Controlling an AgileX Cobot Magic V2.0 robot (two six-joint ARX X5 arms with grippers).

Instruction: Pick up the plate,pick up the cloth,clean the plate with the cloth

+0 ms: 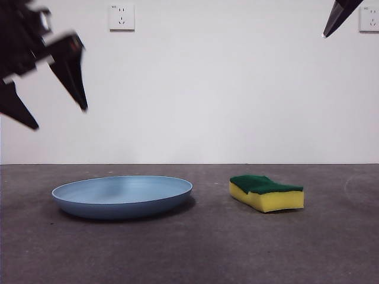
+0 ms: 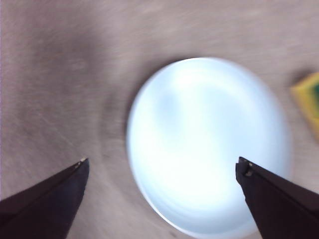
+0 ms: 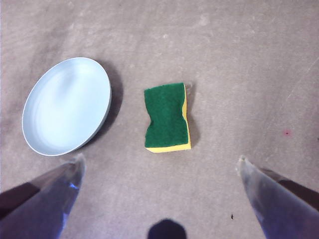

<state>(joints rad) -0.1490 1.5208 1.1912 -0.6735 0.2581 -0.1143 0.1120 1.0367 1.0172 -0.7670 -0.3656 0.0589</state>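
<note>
The counter (image 1: 189, 248) is dark grey and matte, and everything I need sits flat on it. Largest is the plate (image 1: 122, 196), a wide, shallow, light-blue round with a raised rim, lying right way up. It looks like matte plastic, so I judge it light and stiff, not fragile, but awkward: the wall is low and the base hugs the counter, leaving only the rim to take hold of. I would pinch that rim at its near edge, one finger over the lip and one under, and expect it to tip or slide if the bite is shallow.

Beside it, apart and not touching, lies the cloth (image 1: 266, 193), in fact a small sponge with a yellow foam body, a dark green scouring top and waisted sides. I judge it very light and soft; it will squash under pressure, so I would take it across the narrow waist, where the sides give a natural seat.

My left gripper (image 2: 162, 164) hovers above the plate, fingers spread wide and empty; its wrist view is blurred. My right gripper (image 3: 159, 159) hangs high over the counter near the sponge, fingers also spread wide, holding nothing.
</note>
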